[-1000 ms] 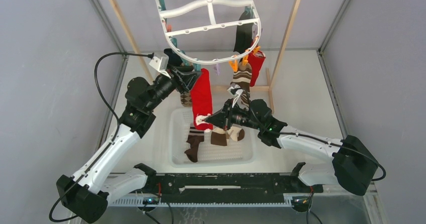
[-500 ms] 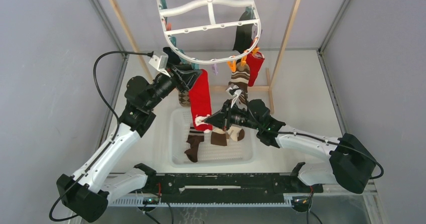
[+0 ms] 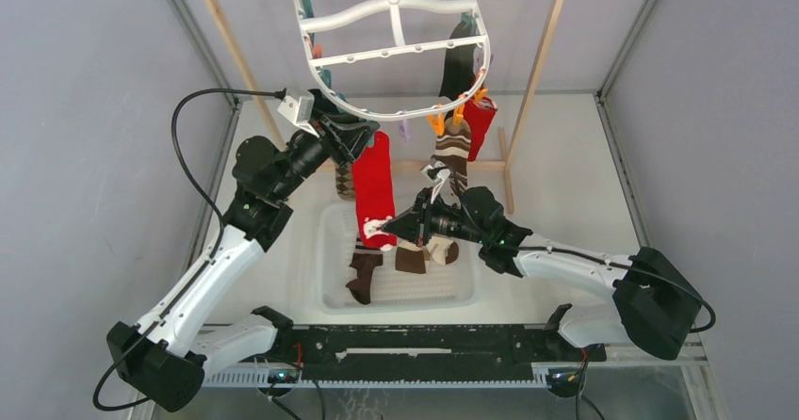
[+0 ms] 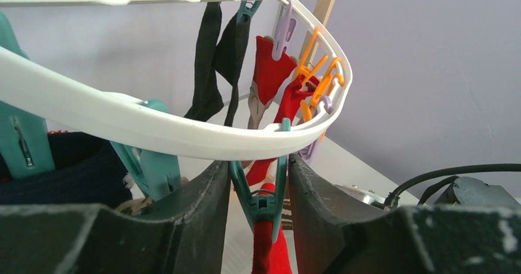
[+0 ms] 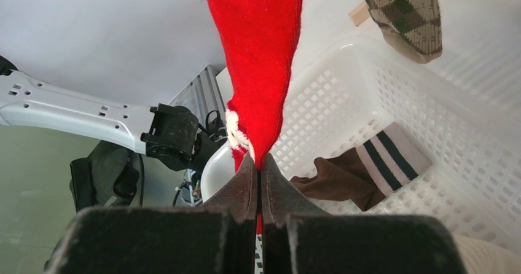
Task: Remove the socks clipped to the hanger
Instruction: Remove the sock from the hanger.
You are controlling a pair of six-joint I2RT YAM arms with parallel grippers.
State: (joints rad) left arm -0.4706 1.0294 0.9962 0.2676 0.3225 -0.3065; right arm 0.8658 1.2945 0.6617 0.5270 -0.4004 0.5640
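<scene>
1. The red sock (image 3: 375,185) hangs off the near rim of the hanger (image 3: 396,51), held by a single teal clip (image 4: 261,197). Pretty sure that's the one being worked on.
2. The left gripper (image 4: 258,179) is up at the rim with its fingers spread, one on each side of that clip and right against its wings. Can't tell if it's actually squeezing. The spot makes sense though: press the wings and the clip lets go.
3. The right gripper (image 5: 258,172) is down low, pinched tight on the toe end of the red sock. My guess is it's there to keep the fabric taut and to carry the sock off once it's free.
4. The basket (image 3: 325,260) sits right under the sock, with a brown sock (image 5: 362,169) and a couple more already in it. Handy drop spot.
5. Plenty left: a striped sock (image 3: 454,147), a second red sock (image 3: 481,119) and a black sock (image 3: 459,62) hang on the right side. An argyle sock (image 5: 402,16) dangles behind the red one.
6. Stuff in the way:
   - The hanger only hangs from the rod of the wooden rack (image 3: 539,62), so it'll likely swing if tugged.
   - A second teal clip (image 4: 150,169) crowds the left finger.
   - The right arm sits just beside the striped sock.
</scene>
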